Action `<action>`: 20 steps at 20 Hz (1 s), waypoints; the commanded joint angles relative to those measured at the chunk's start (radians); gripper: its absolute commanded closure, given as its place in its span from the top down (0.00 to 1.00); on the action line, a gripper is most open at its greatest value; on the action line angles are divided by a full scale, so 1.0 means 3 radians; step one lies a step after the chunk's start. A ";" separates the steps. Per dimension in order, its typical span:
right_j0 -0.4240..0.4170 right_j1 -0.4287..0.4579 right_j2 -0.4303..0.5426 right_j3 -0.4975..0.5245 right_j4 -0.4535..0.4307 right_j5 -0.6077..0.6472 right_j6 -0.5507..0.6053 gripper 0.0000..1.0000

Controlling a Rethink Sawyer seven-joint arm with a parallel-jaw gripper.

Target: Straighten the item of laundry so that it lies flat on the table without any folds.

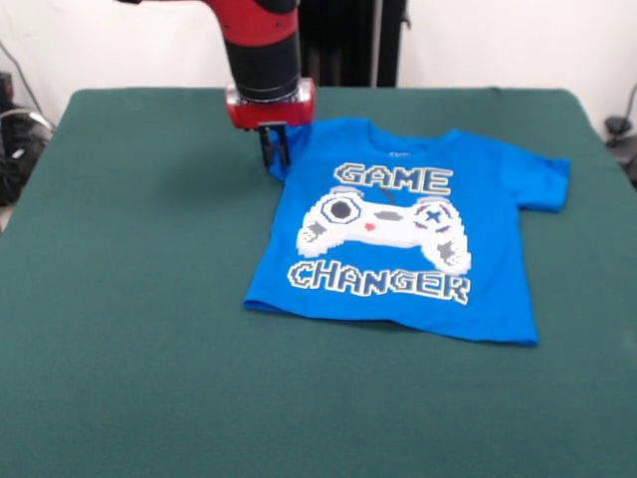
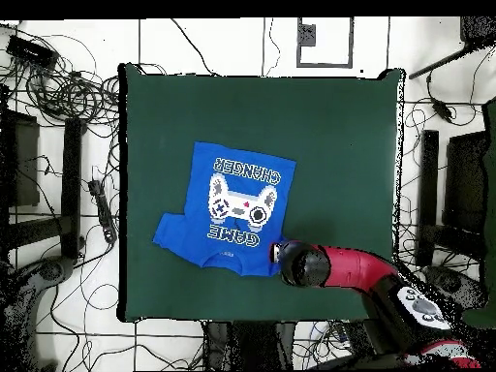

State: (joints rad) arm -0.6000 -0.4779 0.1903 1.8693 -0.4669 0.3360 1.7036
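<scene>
Gripper (image 1: 276, 149) fingers look together, seemingly pinching the blue T-shirt's (image 1: 403, 234) tucked sleeve; we judge the next move pulls it toward the table's (image 1: 119, 299) edge.

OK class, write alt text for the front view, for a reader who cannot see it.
A blue T-shirt lies print-up on a green table, one sleeve spread, the other bunched and partly visible. A red and black arm's gripper reaches down at the shirt's shoulder edge.
</scene>
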 commanded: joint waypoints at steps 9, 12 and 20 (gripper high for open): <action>-0.0106 0.0164 0.0258 -0.0596 -0.0352 0.0198 -0.0282 0.00; -0.0139 0.0127 0.0280 -0.0585 -0.0367 0.0237 -0.0309 0.00; -0.0362 0.0167 0.0442 -0.0680 -0.0422 0.0449 -0.0556 0.00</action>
State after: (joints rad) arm -0.6534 -0.4763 0.2527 1.8451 -0.5197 0.4175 1.7036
